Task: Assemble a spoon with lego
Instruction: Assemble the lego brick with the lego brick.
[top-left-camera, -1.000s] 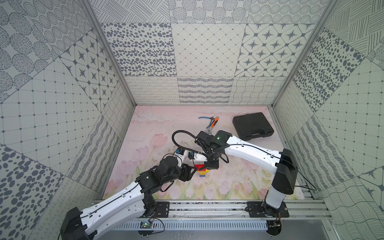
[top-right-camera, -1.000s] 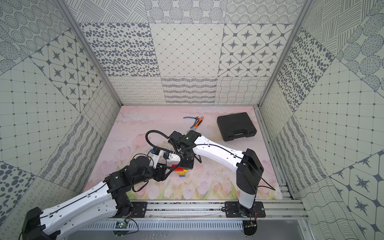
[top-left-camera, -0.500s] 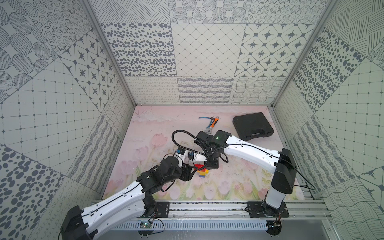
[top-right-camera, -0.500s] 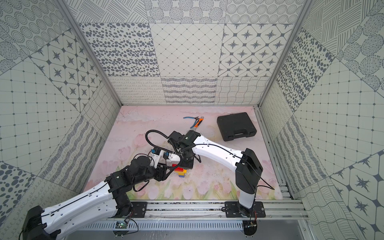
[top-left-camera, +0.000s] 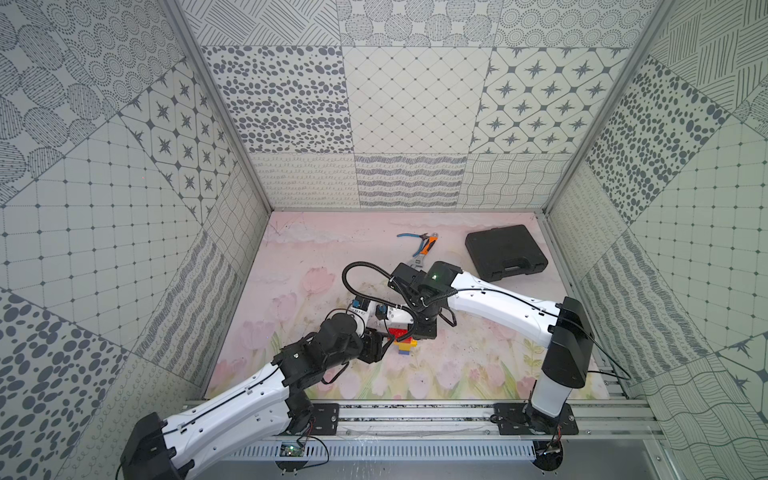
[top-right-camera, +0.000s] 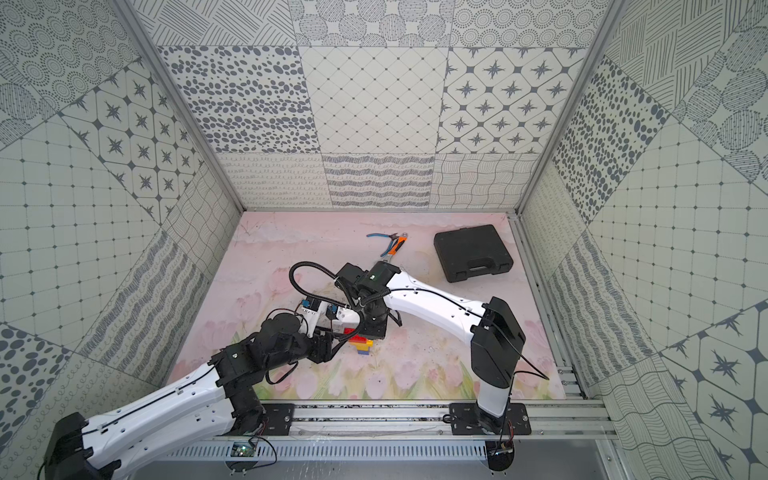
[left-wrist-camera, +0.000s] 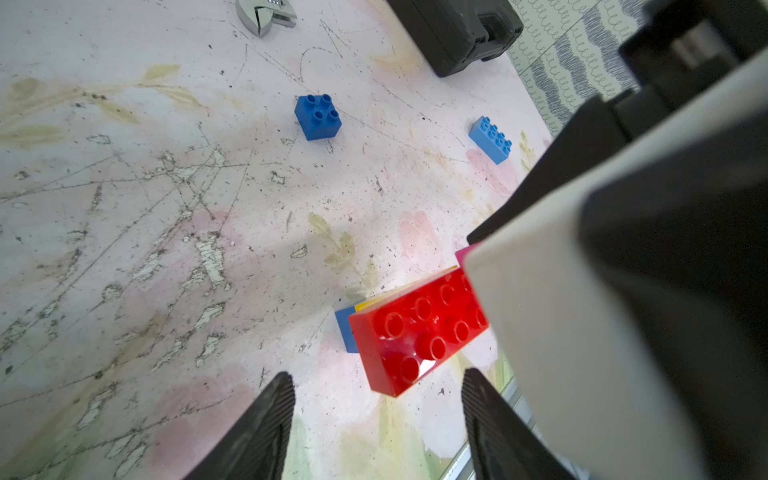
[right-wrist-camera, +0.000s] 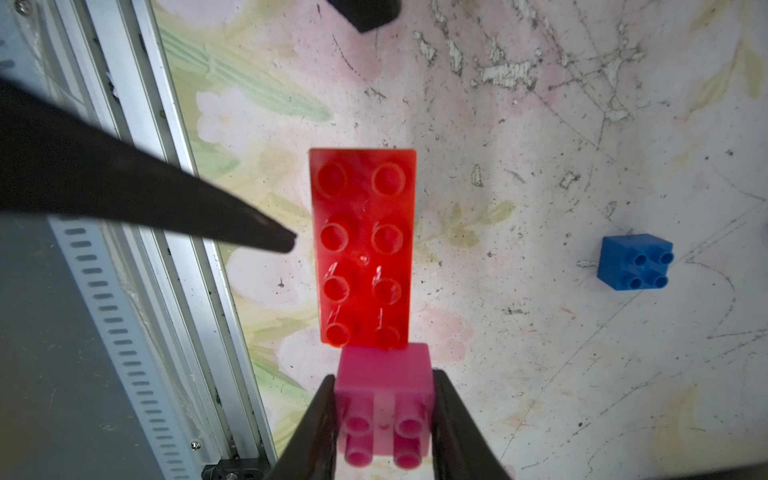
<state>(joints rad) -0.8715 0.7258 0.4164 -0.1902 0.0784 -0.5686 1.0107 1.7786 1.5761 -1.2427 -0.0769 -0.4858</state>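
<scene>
Left gripper (left-wrist-camera: 376, 374): lower centre of the left wrist view, jaws apart, nothing held. One finger (right-wrist-camera: 266, 237) ends just beside the red brick (right-wrist-camera: 363, 245); contact cannot be told. Spoon (top-left-camera: 402, 343): part-built, lower centre of the mat (top-left-camera: 316, 249) in both top views, between the two grippers. Red over yellow and blue shows there; the rest is hidden under the right wrist. Right gripper (right-wrist-camera: 384, 380): bottom centre of the right wrist view, clamped on the pink brick (right-wrist-camera: 382, 361), which meets the red brick's end; whether it is seated is unclear. Blue brick (right-wrist-camera: 633, 262) and light blue brick (left-wrist-camera: 490, 139): loose, well apart, not made out in the top views. Rail (right-wrist-camera: 133, 83): near the spoon, along the front edge of the mat. Bare mat runs from the arms to the left wall. Pliers (top-left-camera: 407, 236), wrench (top-left-camera: 431, 245) and case (top-left-camera: 505, 253): upper right of the mat, wrench head partly behind the right arm.
</scene>
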